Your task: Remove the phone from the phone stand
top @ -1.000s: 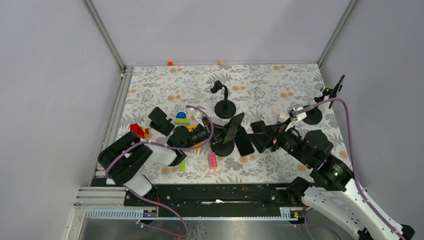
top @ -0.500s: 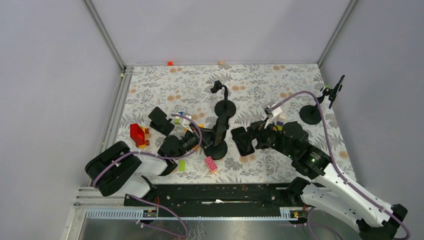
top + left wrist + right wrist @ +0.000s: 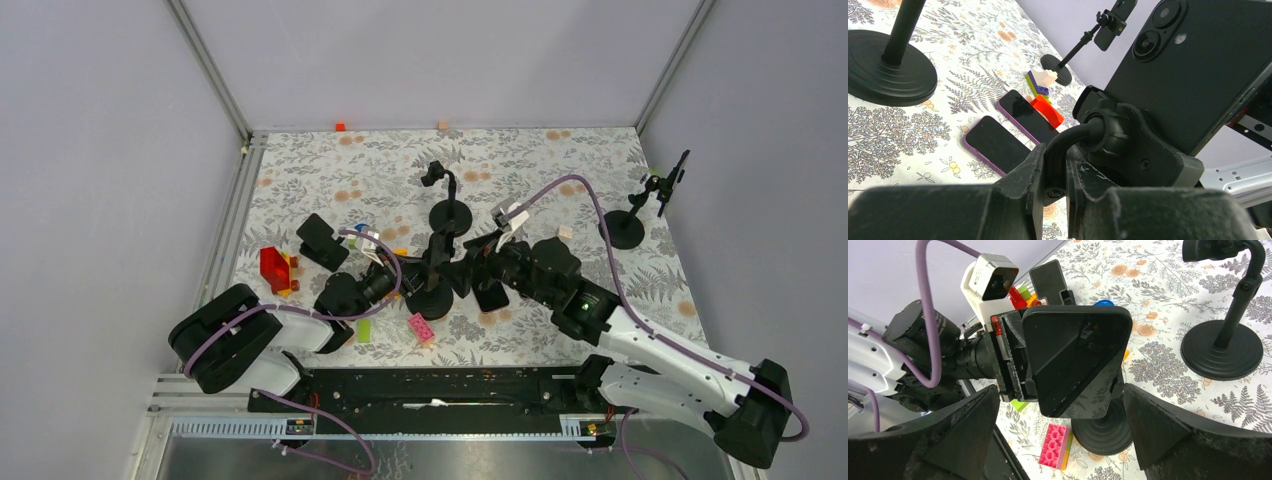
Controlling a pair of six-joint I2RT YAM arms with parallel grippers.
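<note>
Top view: finds the right arm (image 3: 600,320) swung left since a second ago, now at the stand (image 3: 430,300) mid-surface (image 3: 560,170), with the left arm (image 3: 300,320) alongside as before.

Left wrist: shows left fingers (image 3: 1020,175) clamped on the neck (image 3: 1068,140) of the stand, just under the cradle (image 3: 1148,145) holding the phone (image 3: 1198,75), lenses facing.

Right wrist: shows right fingers (image 3: 1168,435) spread wide, one either side of the phone, not touching it; phone clipped in the cradle above the round base (image 3: 1098,435).
</note>
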